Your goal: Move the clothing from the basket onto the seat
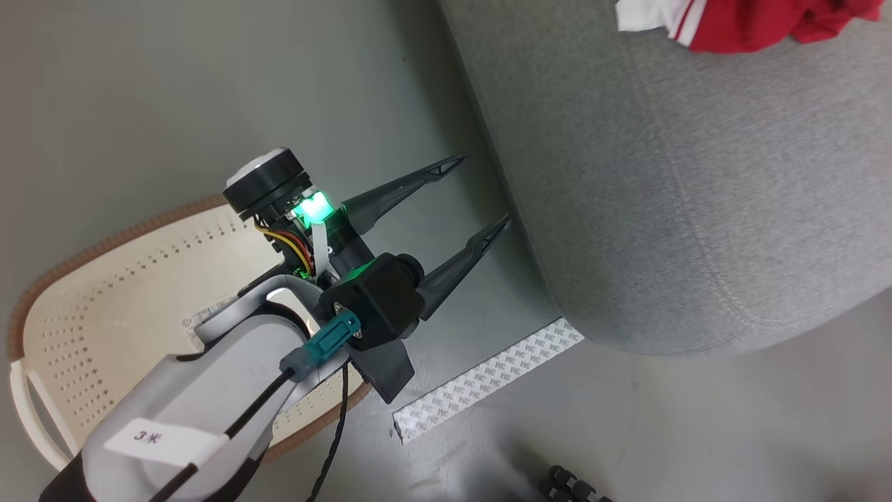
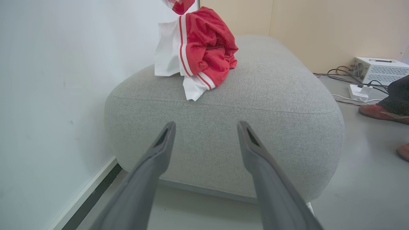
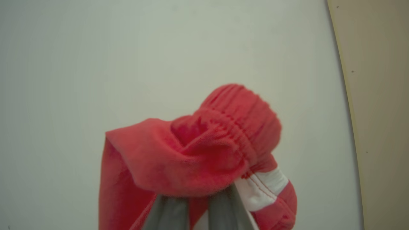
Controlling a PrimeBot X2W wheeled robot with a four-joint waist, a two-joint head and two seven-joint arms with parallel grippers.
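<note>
From the head, my left gripper (image 1: 483, 190) hangs over the floor (image 1: 139, 104) just beside the seat (image 1: 662, 174), its two dark fingers spread wide with nothing between them. My forearm crosses over the basket (image 1: 104, 307), which sits on the floor at the lower left. The clothing (image 1: 752, 24), red with a white striped panel, lies on the seat at the top right edge. A strip of printed tape (image 1: 488, 380) lies on the floor by the seat's corner.

Along my left wrist, the left gripper (image 2: 207, 124) gapes toward the side of the seat (image 2: 255, 95). The clothing (image 2: 204, 48) is heaped on top, near the white wall (image 2: 48, 80). A person's shoe (image 2: 380, 111) rests on the floor at the right.

Along my right wrist, the right gripper (image 3: 196, 195) is pinched tight on the clothing (image 3: 204, 150), a gathered red waistband bunched over my fingertips.
</note>
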